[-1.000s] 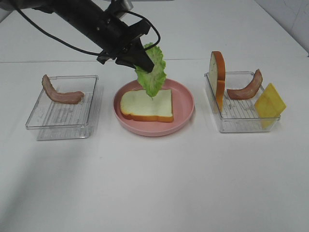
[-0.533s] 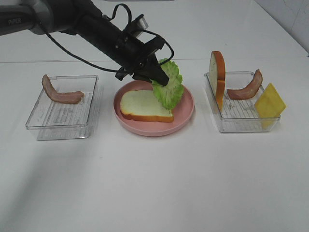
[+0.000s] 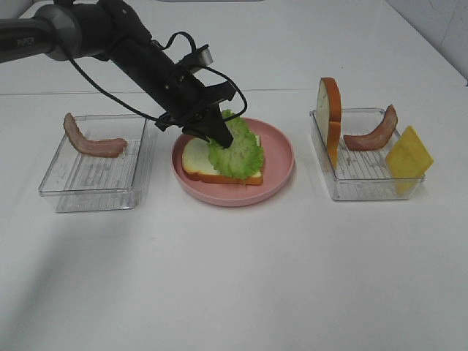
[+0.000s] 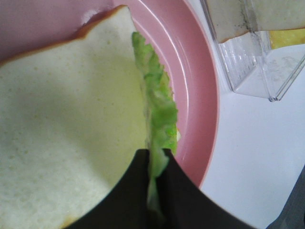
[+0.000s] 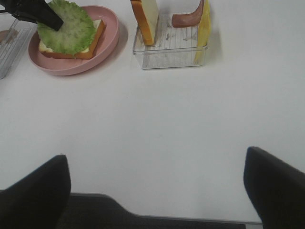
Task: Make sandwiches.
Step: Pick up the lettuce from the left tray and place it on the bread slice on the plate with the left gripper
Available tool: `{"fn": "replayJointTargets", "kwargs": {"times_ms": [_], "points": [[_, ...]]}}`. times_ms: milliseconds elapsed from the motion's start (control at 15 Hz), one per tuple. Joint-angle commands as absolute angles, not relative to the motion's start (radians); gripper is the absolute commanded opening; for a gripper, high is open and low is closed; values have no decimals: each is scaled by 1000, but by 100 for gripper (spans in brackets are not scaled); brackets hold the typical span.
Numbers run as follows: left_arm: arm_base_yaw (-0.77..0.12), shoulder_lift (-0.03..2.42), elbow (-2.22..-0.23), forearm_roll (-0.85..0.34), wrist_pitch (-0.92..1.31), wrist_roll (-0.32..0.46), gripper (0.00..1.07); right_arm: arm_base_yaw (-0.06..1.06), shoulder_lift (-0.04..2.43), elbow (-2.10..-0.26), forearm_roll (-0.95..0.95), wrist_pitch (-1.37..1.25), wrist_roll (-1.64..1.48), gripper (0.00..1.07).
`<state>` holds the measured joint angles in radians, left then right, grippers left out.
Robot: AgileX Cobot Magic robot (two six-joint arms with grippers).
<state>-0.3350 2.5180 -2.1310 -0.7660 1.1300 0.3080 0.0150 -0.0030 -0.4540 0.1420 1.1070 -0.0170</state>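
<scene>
A white bread slice [image 3: 196, 159] lies flat on the round pink plate [image 3: 281, 157]. The green lettuce leaf [image 3: 238, 152] rests on top of it, and my left gripper [image 3: 219, 135] is shut on the leaf's far edge. Seen from the left wrist, the dark fingers [image 4: 131, 191] pinch the lettuce [image 4: 158, 112] edge-on over the bread [image 4: 66, 129]. My right gripper [image 5: 157, 191] is open over bare table, well short of the plate [image 5: 71, 67], and holds nothing. It does not show in the high view.
A clear tray [image 3: 95, 175] left of the plate holds one bacon strip [image 3: 91, 145]. The right-hand tray [image 3: 365, 186] holds an upright bread slice [image 3: 329, 117], a bacon strip [image 3: 373, 137] and a yellow cheese square [image 3: 408, 157].
My left gripper came down toward the plate with the hanging lettuce, swung it to the right, then laid it on the bread slice. The right gripper stayed put.
</scene>
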Motion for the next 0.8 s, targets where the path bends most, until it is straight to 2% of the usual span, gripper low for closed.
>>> {"fn": "replayJointTargets", "kwargs": {"times_ms": [67, 533, 667, 733, 800], "points": [[-336, 2515, -2134, -768, 1085, 301, 0, 12, -34, -450, 148, 1099, -26, 94], [-341, 2515, -2134, -719, 1093, 301, 0, 12, -34, -450, 148, 1099, -26, 94], [-340, 2514, -2134, -708, 1093, 298, 7, 12, -34, -450, 148, 1099, -26, 94], [-340, 2514, -2143, -698, 1093, 298, 19, 12, -34, -450, 148, 1099, -26, 94], [-342, 2512, -2174, -673, 1095, 274, 45, 12, -34, -450, 148, 1099, -26, 94]]}}
